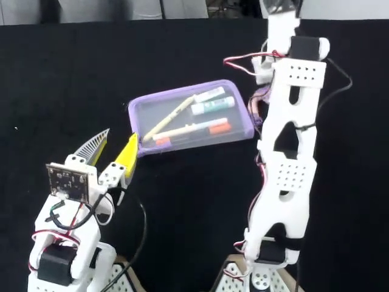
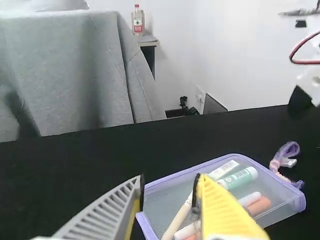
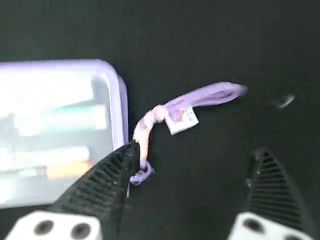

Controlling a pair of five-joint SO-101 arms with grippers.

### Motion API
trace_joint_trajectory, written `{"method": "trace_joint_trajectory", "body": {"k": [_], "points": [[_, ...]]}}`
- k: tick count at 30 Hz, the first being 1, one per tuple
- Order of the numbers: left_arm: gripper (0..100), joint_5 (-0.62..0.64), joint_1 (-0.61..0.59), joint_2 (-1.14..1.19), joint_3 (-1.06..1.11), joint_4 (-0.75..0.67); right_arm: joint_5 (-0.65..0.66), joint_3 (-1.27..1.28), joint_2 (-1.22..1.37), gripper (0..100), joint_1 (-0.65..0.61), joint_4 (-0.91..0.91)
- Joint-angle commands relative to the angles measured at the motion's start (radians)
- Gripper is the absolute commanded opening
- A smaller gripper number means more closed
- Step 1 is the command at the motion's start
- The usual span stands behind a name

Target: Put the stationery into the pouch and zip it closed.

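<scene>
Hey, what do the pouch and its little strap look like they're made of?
Pouch: seemingly soft plastic, with a see-through, mesh-textured wall and a matte lilac border; the pens show through it. Strap: probably woven cord or fabric, lilac and pinkish, since it lies limp and twisted.

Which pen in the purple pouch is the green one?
The short teal-green marker, lying between the white marker and the orange-capped marker in the pouch. The long pen is cream.
</scene>
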Motion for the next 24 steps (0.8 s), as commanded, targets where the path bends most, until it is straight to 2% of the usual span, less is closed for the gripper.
{"method": "trace_joint_trajectory", "body": {"k": [1,7,10,12,15,19,21,24], "points": [[19,0.009,-0.01,0.006,-0.068,-0.02,-0.038,-0.136,-0.084,36.0,-0.052,0.026],[19,0.009,-0.012,0.006,-0.073,-0.021,-0.038,-0.283,-0.084,36.1,-0.112,0.026],[18,0.008,-0.015,0.006,-0.094,-0.069,-0.046,-0.346,-0.099,36.1,-0.115,0.026],[18,0.008,-0.053,0.006,-0.131,-0.109,-0.046,-0.331,-0.148,36.0,-0.112,0.026],[12,0.009,-0.12,0.006,-0.213,-0.146,-0.049,-0.334,-0.234,35.6,-0.094,0.026],[3,0.009,-0.193,0.006,-0.323,-0.147,-0.147,-0.341,-0.384,24.5,-0.074,0.026],[3,0.015,-0.225,0.005,-0.364,-0.129,-0.201,-0.341,-0.464,16.1,-0.054,0.026],[3,0.017,-0.237,0.003,-0.464,0.0,-0.255,-0.341,-0.573,4.4,-0.029,0.026]]}}
